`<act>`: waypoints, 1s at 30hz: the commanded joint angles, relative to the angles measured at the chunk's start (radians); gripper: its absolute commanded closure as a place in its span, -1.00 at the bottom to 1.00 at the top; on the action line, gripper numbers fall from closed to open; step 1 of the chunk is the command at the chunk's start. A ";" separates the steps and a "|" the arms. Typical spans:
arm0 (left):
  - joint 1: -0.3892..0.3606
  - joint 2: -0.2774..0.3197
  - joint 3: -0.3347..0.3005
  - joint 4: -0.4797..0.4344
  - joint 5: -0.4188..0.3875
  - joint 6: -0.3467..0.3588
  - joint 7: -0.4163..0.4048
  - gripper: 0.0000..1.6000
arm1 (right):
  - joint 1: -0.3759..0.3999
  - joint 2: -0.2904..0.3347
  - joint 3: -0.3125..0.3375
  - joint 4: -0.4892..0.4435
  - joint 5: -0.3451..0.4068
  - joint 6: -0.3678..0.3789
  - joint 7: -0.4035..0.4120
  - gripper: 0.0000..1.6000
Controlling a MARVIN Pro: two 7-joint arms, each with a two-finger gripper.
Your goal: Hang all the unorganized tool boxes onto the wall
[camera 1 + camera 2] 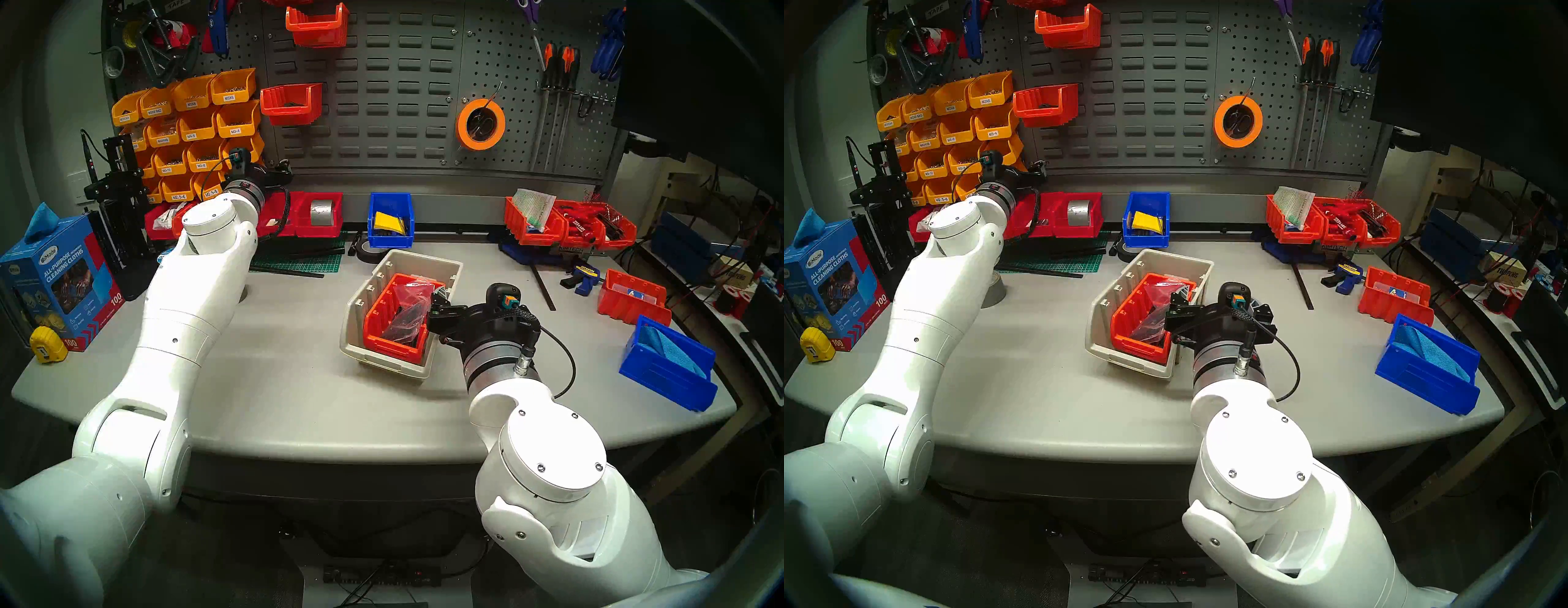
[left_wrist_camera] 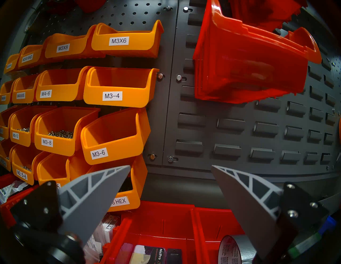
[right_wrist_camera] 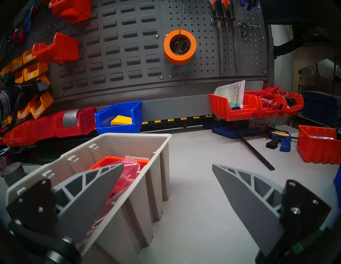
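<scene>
Right arm reaches forward over the table (image 1: 275, 382), wrist level. Right gripper (image 3: 168, 167) is open, its fingers spread astride the right wall of the beige bin (image 1: 441, 271) at table centre; one finger inside, one outside. A red-orange bin (image 1: 382, 314) sits nested inside it. Left arm extends to the far left; left gripper (image 2: 170, 167) is open and empty, just below the louvred wall panel (image 1: 382, 97). The blue bin (image 1: 390, 204) with the yellow card stands at the far table edge.
</scene>
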 commanded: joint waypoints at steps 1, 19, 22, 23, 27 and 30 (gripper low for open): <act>-0.018 -0.003 -0.003 -0.013 0.001 -0.006 0.002 -1.00 | 0.021 0.024 -0.001 -0.007 -0.009 0.013 -0.097 -1.00; -0.018 -0.003 -0.003 -0.013 0.002 -0.006 0.003 -1.00 | 0.119 0.024 -0.052 -0.007 0.003 0.024 -0.180 -1.00; -0.018 -0.003 -0.003 -0.013 0.002 -0.006 0.003 -1.00 | 0.138 0.022 -0.062 -0.007 0.027 0.026 -0.171 -1.00; -0.018 -0.003 -0.003 -0.013 0.002 -0.006 0.003 -1.00 | 0.143 0.022 -0.064 -0.007 0.034 0.028 -0.171 -1.00; -0.018 -0.003 -0.003 -0.013 0.002 -0.006 0.003 -1.00 | 0.139 0.020 -0.060 -0.007 0.053 0.023 -0.185 -1.00; -0.018 -0.003 -0.003 -0.013 0.002 -0.006 0.003 -1.00 | 0.133 0.014 -0.053 -0.007 0.063 0.023 -0.200 -1.00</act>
